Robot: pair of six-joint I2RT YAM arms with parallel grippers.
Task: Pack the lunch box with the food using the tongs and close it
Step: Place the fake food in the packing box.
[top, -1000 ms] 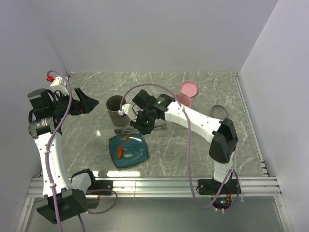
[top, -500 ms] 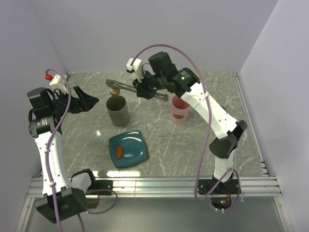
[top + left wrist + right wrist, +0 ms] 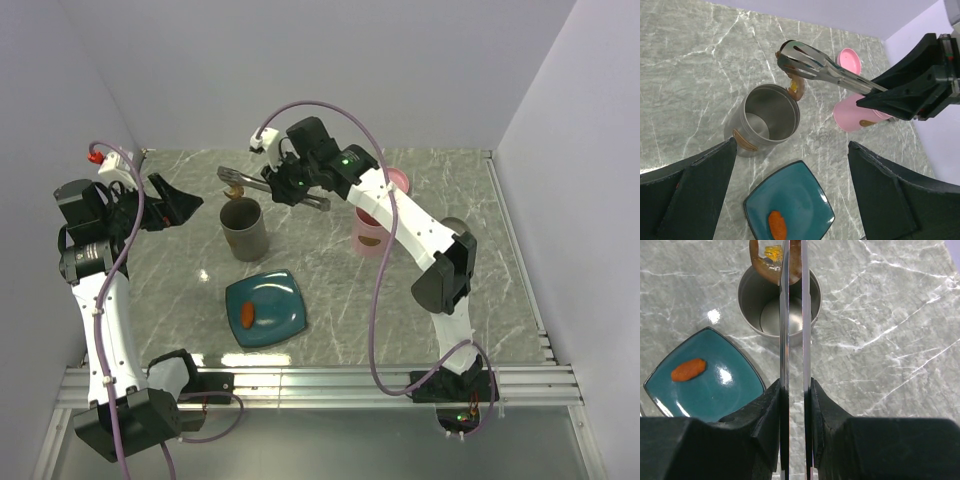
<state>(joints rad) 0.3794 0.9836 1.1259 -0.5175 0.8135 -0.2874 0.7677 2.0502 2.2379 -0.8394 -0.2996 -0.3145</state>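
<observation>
Between white walls (image 3: 300,70), above the marble table (image 3: 400,300), I saw the right gripper (image 3: 287,188) raised, pinching the tongs (image 3: 245,180) over the cup (image 3: 244,228); the left gripper (image 3: 178,203) stood spread.

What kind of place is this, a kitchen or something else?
Probably a robotics lab test cell: a marble-look table boxed in by plain white walls, a left arm and right arm bolted at its near edge, and only staged props like the teal plate.
</observation>
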